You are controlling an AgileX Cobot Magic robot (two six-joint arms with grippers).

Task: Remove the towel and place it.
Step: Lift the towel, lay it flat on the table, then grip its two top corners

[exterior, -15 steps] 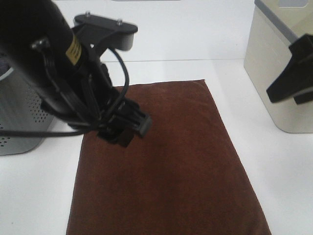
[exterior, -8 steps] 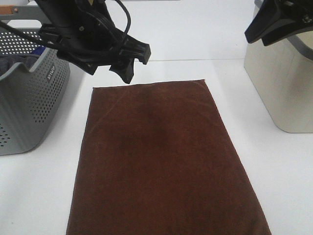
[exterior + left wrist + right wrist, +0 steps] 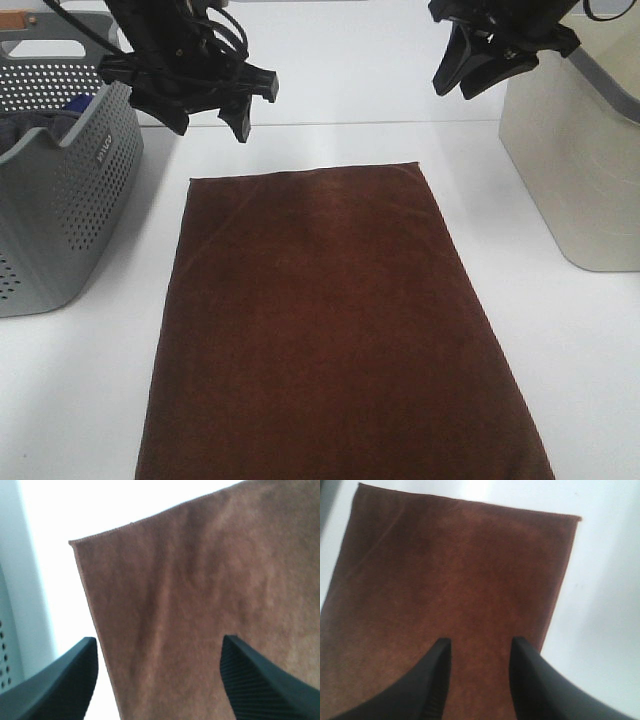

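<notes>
The dark brown towel [image 3: 335, 320] lies spread flat on the white table, its long side running from the far edge toward the front. My left gripper [image 3: 208, 122] hangs in the air above the towel's far left corner, open and empty. In the left wrist view the gripper [image 3: 157, 645] frames that corner of the towel [image 3: 200, 605]. My right gripper [image 3: 455, 88] hovers high over the far right corner. Its fingers [image 3: 481, 642] stand apart with a narrow gap, and nothing is between them above the towel [image 3: 450, 580].
A grey perforated basket [image 3: 60, 200] stands at the left with a bluish cloth [image 3: 75, 105] inside. A beige bin [image 3: 580, 170] stands at the right. White table surface surrounds the towel on the left, right and far sides.
My left gripper has moved toward the far left. My right gripper has swung in from the right to above the far right corner, with its jaws narrower.
</notes>
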